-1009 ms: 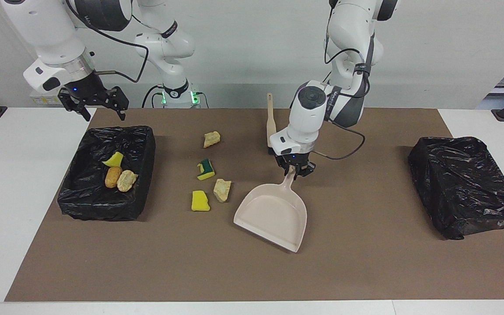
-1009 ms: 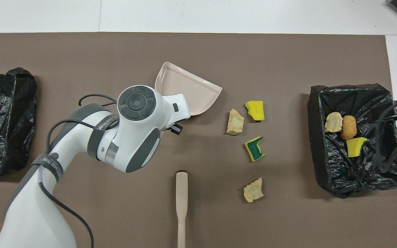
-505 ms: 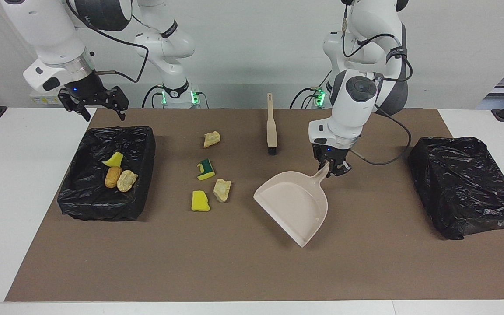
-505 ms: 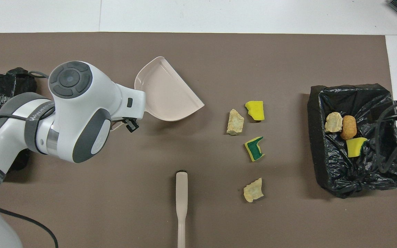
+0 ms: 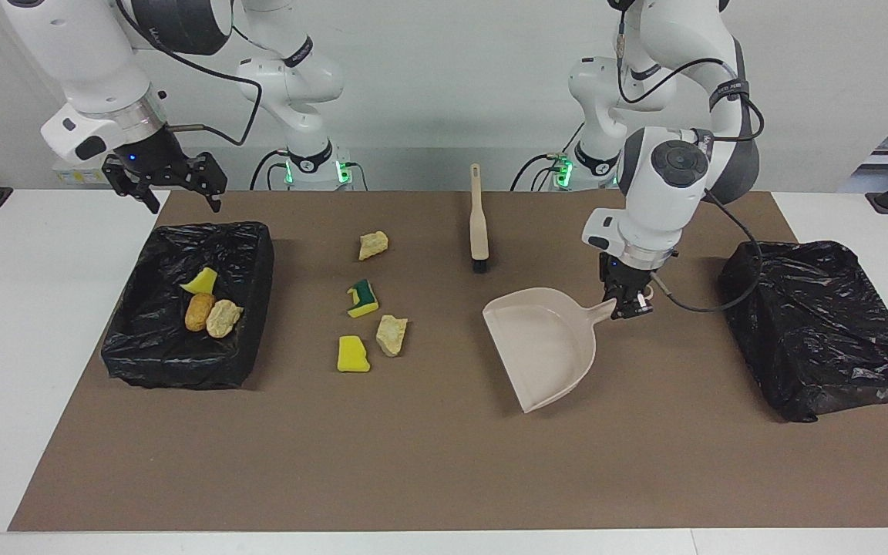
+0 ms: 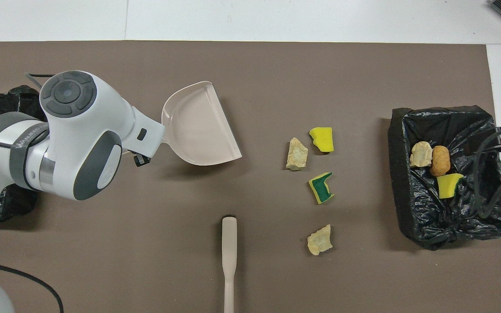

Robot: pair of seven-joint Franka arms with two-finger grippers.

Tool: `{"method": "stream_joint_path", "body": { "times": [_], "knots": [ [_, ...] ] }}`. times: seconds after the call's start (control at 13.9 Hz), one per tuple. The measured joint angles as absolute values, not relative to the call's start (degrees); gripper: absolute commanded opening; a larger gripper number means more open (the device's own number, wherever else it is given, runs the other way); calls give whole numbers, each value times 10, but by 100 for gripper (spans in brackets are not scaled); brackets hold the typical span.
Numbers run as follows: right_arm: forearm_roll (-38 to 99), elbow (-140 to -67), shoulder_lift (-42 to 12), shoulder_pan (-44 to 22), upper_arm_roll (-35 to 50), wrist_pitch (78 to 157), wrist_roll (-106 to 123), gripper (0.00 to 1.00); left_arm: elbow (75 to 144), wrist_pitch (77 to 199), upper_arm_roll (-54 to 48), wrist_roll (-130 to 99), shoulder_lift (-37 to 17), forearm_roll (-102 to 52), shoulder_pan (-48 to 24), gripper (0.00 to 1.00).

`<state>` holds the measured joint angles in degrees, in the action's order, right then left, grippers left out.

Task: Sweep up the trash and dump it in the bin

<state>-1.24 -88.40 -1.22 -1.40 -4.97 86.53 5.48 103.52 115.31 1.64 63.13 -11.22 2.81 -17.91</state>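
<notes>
Left tool clamped shut on the handle of the beige dustpan, which sits over the brown mat between the loose trash and the closed black bag at the left arm's end of the table. Can't tell whether the pan rests on the mat or hangs just above it. Its open mouth points toward the trash side, nothing in it.

Right tool hangs with its fingers spread wide and nothing between them, over the lined bin, at the right arm's end. That arm waits.

Trash: four pieces loose on the mat, well apart from the dustpan. Beige lump nearest the robots, then the green-backed sponge, then a second beige lump just beside a plain yellow sponge. Three pieces already in the bin: yellow sponge bit, orange-brown lump, beige lump, the last two touching.

Brush lies flat on the mat, nearer the robots than the dustpan, untouched, bristle end pointing away from the robots.
</notes>
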Motion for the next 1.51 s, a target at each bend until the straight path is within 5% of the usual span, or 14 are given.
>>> {"method": "stream_joint_path", "body": {
  "times": [1.51],
  "knots": [
    [-12, -884, -12, -14, -50, 865, 55, 100, 1050, 1154, 15, 741, -112, 84, -145, 0]
  ]
}}
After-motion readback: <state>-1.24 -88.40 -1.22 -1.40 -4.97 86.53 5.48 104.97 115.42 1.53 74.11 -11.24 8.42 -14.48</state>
